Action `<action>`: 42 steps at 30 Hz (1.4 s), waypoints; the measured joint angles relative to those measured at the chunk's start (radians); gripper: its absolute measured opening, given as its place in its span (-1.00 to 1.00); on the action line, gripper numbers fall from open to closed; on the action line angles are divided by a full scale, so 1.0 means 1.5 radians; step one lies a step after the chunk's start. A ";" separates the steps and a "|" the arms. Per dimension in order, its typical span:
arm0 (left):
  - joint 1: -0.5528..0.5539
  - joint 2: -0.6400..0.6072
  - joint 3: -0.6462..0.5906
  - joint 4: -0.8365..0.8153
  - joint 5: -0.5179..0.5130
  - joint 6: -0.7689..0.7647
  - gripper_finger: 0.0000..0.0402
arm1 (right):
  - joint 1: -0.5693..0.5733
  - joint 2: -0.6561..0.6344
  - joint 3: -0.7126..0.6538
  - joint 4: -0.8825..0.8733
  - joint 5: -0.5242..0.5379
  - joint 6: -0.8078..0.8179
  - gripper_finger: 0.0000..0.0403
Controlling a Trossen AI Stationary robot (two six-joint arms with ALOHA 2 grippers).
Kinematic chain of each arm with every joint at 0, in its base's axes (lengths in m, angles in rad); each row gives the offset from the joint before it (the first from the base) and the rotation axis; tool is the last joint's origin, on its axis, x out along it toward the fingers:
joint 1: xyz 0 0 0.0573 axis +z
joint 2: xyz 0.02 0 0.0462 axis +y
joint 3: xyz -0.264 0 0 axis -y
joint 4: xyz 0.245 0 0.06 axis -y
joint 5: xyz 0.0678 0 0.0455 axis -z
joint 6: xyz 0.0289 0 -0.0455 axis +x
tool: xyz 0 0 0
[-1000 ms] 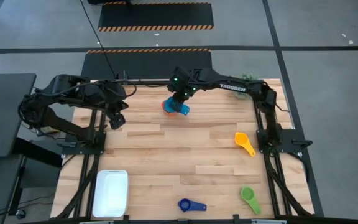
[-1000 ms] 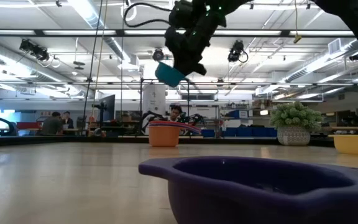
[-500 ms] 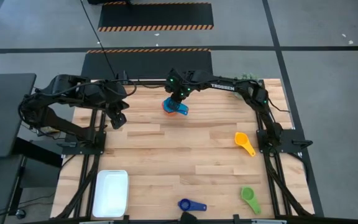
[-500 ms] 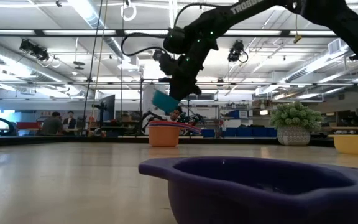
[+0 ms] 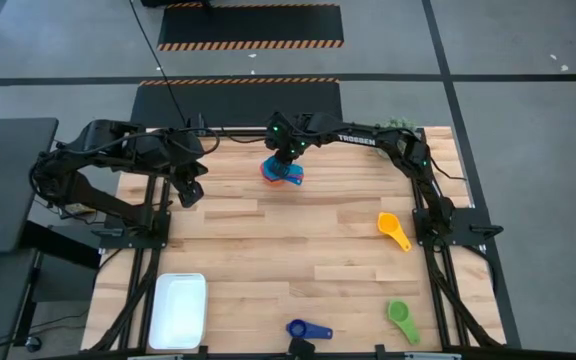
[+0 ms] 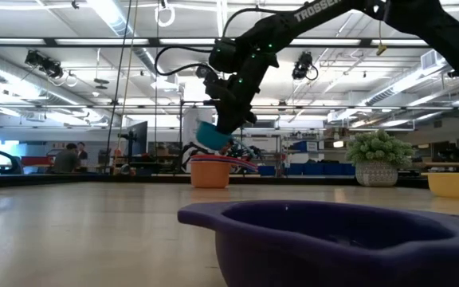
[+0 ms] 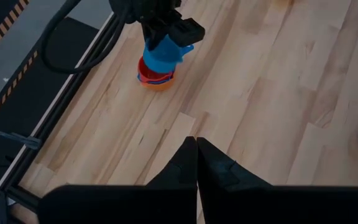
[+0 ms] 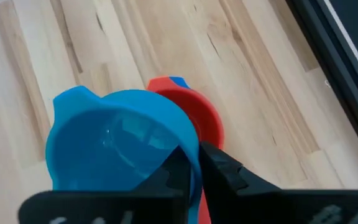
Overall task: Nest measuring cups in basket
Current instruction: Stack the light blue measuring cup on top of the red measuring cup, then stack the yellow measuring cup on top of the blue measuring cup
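Observation:
My right gripper [image 5: 286,160] hangs over the table's far middle, shut on a light blue measuring cup [image 8: 120,146]. The cup hovers tilted just above an orange cup with a red cup [image 8: 197,112] nested in it [image 6: 211,171], which stands on its base. The yellow cup [image 5: 393,230], the green cup [image 5: 401,318] and the navy cup [image 5: 308,329] lie apart on the table. The white basket [image 5: 178,310] sits at the near left corner. My left gripper [image 7: 196,155] is shut and waits over the far left of the table. My right gripper pinches the blue cup's rim [image 8: 190,152], with one finger [image 8: 173,171] inside the bowl and the other [image 8: 225,171] outside. The fingers come from above, pointing down. The cup [image 6: 209,135] is lifted clear and tilted, hanging below the fingers just over the orange and red stack.
A small potted plant [image 6: 377,155] stands at the far right corner. The navy cup [image 6: 333,239] fills the low view's foreground. Open wood lies between the stack and the basket. People sit in the room beyond the far edge.
My right gripper has come down with the blue cup toward the orange and red stack, shifting slightly toward the table's left. The cup, high above the stack a second ago, now hangs just over its rim.

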 joint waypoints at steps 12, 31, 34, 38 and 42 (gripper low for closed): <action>0.000 0.000 0.000 -0.001 0.000 0.000 -0.99 | -0.004 0.000 0.000 0.007 0.013 -0.017 -0.71; 0.000 0.000 0.000 -0.002 0.001 -0.013 -0.99 | -0.004 -0.006 0.000 0.009 0.009 -0.021 -0.89; 0.000 0.003 0.000 -0.025 0.001 -0.024 -0.99 | -0.004 -0.032 0.000 -0.001 0.004 -0.025 -0.93; -0.001 0.016 -0.006 -0.038 0.001 -0.046 -0.99 | -0.002 -0.095 0.000 -0.033 0.004 -0.030 -0.97; -0.009 0.019 -0.040 -0.032 0.001 -0.047 -0.99 | 0.011 -0.177 0.000 -0.086 0.018 -0.049 -0.98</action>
